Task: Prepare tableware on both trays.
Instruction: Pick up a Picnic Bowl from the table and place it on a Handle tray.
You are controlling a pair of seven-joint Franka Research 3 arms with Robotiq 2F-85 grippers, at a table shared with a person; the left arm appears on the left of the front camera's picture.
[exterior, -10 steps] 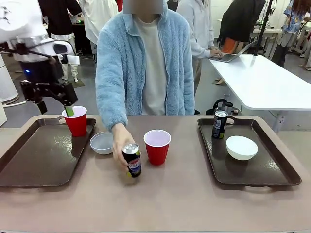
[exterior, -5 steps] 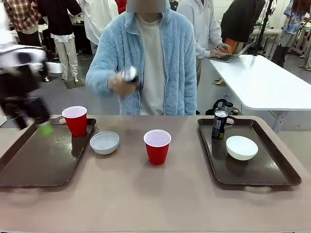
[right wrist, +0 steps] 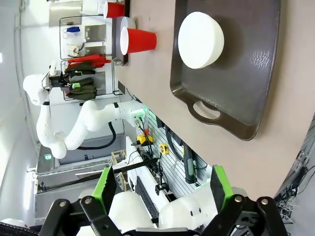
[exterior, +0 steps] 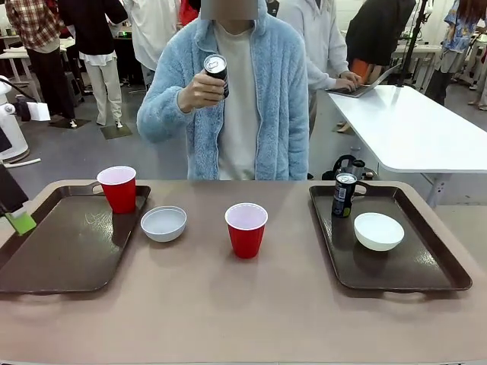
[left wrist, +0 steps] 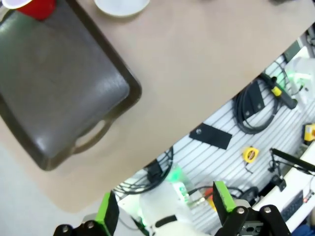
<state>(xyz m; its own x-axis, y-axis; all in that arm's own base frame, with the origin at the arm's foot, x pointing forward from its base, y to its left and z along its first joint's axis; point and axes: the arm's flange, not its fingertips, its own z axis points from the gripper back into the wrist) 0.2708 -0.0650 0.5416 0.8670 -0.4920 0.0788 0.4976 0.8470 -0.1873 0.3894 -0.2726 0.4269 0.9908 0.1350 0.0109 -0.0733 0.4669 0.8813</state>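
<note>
Lifting soda can [exterior: 216,74] chest-high, person [exterior: 228,114], left hand [left wrist: 165,204] withdrawn from cup [exterior: 119,188], spread, right hand [right wrist: 163,186] spread.

I can read no word, number or sign anywhere here. The slim black can [exterior: 344,195] standing on the tray [exterior: 411,268] to my right has a small patch of colour on its side, but it is too small for me to tell any letters in it. The second can [exterior: 216,74], held up in the person's hand [exterior: 199,93] beyond the surface [exterior: 251,304], turns its silver lid and a dark side toward me, and I can make out no lettering there either.
</note>
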